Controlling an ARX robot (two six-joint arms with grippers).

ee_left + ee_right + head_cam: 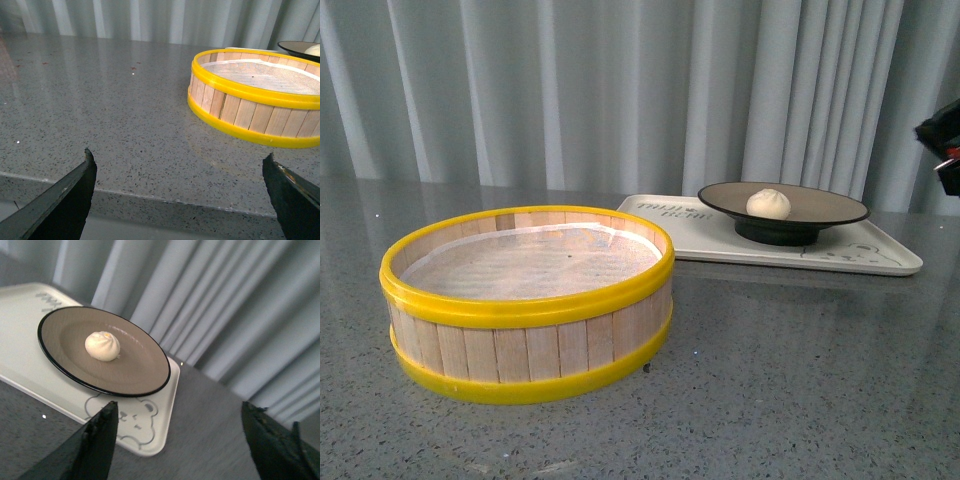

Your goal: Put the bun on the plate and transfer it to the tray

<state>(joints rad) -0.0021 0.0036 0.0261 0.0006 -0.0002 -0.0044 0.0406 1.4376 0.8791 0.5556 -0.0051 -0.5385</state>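
So the grey counter (800,400) has the yellow-rimmed basket (528,300) sitting near the front, empty apart from its paper liner. Behind it to the right is the tray (880,255), and the plate (783,212) sits on it, with the bun (768,203) resting about in the middle of the plate. The left gripper (180,192) hangs wide open over the counter edge, holding nothing. The right gripper (180,440) is spread wide too, empty, off to the side of the tray
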